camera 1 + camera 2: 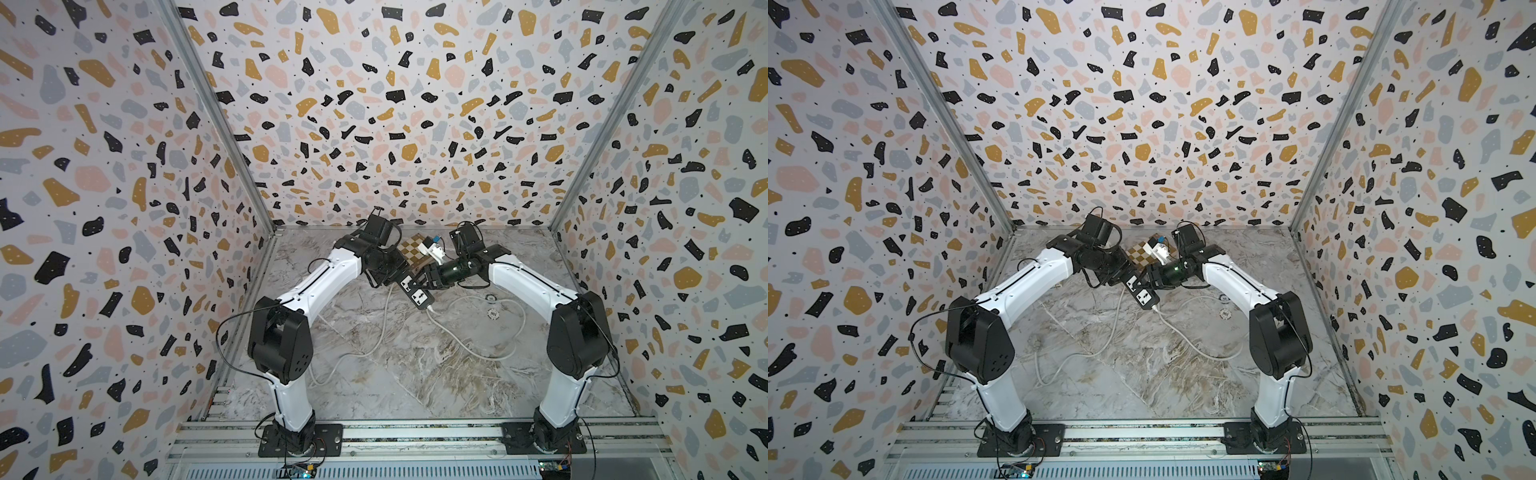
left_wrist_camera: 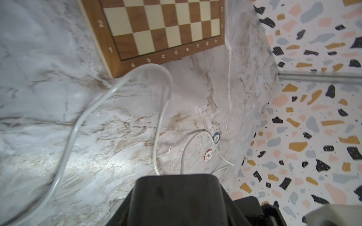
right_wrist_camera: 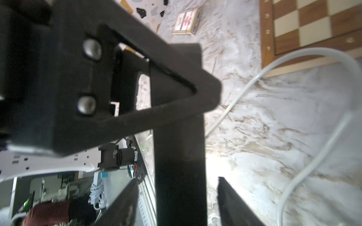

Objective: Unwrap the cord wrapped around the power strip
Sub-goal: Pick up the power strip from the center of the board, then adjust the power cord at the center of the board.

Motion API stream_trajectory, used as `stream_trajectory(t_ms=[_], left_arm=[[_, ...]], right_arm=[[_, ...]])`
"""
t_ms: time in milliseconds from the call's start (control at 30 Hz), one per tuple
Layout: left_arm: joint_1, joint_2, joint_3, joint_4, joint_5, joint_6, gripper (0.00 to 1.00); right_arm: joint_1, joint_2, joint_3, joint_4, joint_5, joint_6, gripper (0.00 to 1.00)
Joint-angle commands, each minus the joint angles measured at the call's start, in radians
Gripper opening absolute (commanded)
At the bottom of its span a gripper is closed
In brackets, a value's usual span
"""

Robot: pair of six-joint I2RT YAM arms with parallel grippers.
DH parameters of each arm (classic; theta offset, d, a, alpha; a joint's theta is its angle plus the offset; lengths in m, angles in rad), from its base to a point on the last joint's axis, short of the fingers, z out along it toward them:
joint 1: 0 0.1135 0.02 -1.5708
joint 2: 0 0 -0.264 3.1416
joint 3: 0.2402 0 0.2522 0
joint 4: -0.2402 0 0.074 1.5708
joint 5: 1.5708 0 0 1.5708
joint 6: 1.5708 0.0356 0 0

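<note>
The black power strip [image 1: 415, 289] with two white socket faces hangs tilted above the marble table [image 1: 395, 374], in both top views. My left gripper [image 1: 395, 275] is shut on its far end; in the left wrist view the power strip [image 2: 176, 197] hides the jaws. My right gripper [image 3: 177, 179] stands open, a finger on each side of the power strip [image 3: 179, 156] with a gap on both sides. The white cord [image 1: 465, 345] leaves the strip's near end and lies in loose loops on the table, none around the strip. The cord's [image 2: 156, 127] plug is not in view.
A wooden chessboard [image 1: 409, 249] lies behind the grippers. Two poker chips [image 2: 208, 155] lie near the right wall. A card box [image 3: 187, 21] lies on the table. Patterned walls close three sides.
</note>
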Motion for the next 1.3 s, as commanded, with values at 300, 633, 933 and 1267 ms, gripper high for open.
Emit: stream_trajectory(t_ms=[300, 633, 933, 1267], left_arm=[[0.025, 0.02, 0.035, 0.005, -0.066, -0.214, 0.0], [0.041, 0.047, 0.051, -0.026, -0.099, -0.217, 0.0], [0.047, 0.066, 0.081, -0.038, -0.119, -0.202, 0.0], [0.051, 0.094, 0.123, -0.051, -0.139, -0.199, 0.0]], right_arm=[[0.037, -0.563, -0.399, -0.068, 0.573, -0.1, 0.84], [0.245, -0.522, -0.626, 0.099, 0.804, -0.494, 0.71], [0.245, -0.262, -0.575, 0.236, 0.861, -0.81, 0.71], [0.225, -0.11, -0.529, 0.271, 0.854, -0.893, 0.42]])
